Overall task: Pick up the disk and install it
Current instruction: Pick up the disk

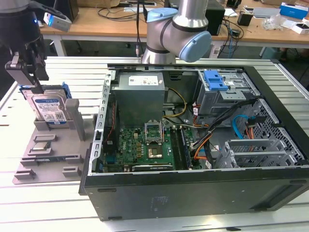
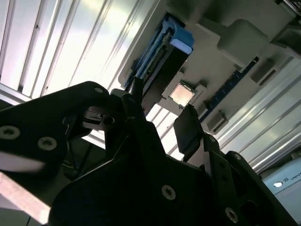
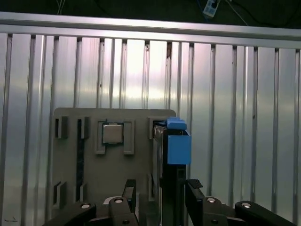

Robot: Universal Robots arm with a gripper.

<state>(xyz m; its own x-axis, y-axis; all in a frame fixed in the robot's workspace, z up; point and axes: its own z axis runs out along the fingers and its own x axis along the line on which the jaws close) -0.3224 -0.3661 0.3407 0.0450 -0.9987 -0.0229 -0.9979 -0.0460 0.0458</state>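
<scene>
The disk [image 1: 48,108] stands on edge in a slot of the grey holder [image 1: 53,159] at the exterior view's left, its white-and-blue label facing the camera and a blue frame around its edges. My gripper [image 1: 30,79] hangs just above the disk's top left corner, open, with nothing between its fingers. In the first wrist view the disk [image 3: 171,146] is seen edge-on, and my gripper [image 3: 162,190] has one dark finger on each side of the disk's line. In the second wrist view my gripper [image 2: 160,115] is short of the disk [image 2: 162,56].
An open computer case [image 1: 193,193] lies to the holder's right, with a motherboard [image 1: 145,142], a grey metal box [image 1: 140,99], a drive bay with a blue latch [image 1: 215,79] and loose cables. A square chip [image 1: 41,140] sits in the holder. The table is ribbed aluminium.
</scene>
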